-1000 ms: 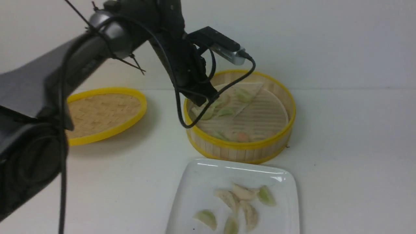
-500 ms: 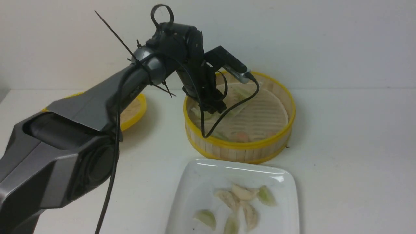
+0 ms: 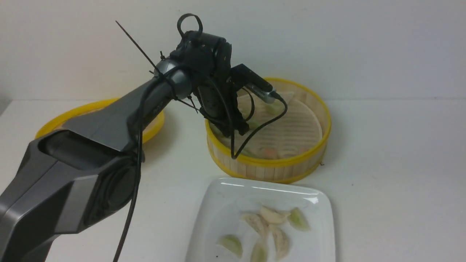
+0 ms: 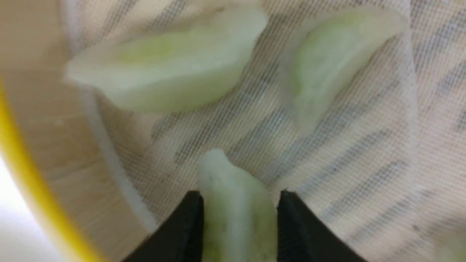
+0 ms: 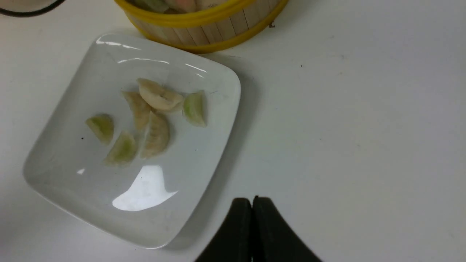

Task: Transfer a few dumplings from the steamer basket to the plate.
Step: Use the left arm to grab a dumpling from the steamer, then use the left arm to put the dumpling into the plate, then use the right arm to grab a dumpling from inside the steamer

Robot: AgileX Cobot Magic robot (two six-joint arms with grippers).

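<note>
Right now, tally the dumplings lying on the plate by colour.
Pale green dumplings: 3
Cream dumplings: 3
Total on the plate: 6

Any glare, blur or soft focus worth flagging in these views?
Front view: glare streaks on the far rim of the plate, soft shadow left of the steamer basket. Left wrist view: everything soft, including the green dumpling between the fingers. Right wrist view: sharp, one bright reflection on the plate.
</note>
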